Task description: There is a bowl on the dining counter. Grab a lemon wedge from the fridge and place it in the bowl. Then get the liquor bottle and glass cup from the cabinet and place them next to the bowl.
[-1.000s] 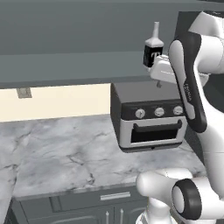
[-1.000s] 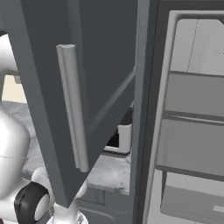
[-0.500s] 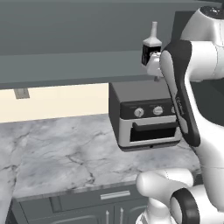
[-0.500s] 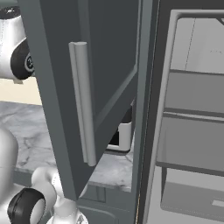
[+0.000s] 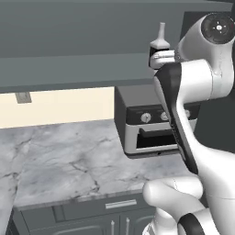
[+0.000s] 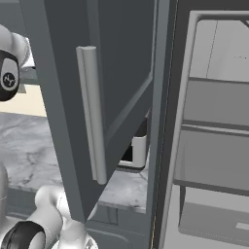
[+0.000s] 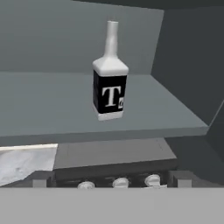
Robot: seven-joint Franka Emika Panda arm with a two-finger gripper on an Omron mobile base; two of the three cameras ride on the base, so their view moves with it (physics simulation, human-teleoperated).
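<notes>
Liquor bottle [image 7: 110,83] stands upright on the cabinet [image 7: 52,98] shelf, long axis vertical, narrow neck up. Black label with the white "T" faces the hand camera. It sits toward the right end of the shelf, set back from the front edge and clear of the cabinet's right inner wall.

From the left base camera the bottle [image 5: 159,45] shows partly, neck and shoulder above the arm's wrist, at the shelf's right end.

Arm is raised high, forearm running up from the lower right, wrist bent toward the shelf at bottle height. The hand looks roughly level into the cabinet, bottle a bit above centre of its view. Fingertips are visible at the bottom left and right of the hand view; the pincer is apart at full width, nothing in it, no contact with the bottle.

Around it: toaster oven [image 5: 151,124] directly below the shelf on the marble worktop [image 5: 64,160], three knobs along its front. Drawer fronts [image 5: 92,209] under the worktop edge.

Right base camera: open cabinet door [image 6: 97,97] with its long silver handle [image 6: 92,114] stands close in front and blocks the shelf. Fridge [image 6: 214,131] to the right stands open, with shelves visible.
</notes>
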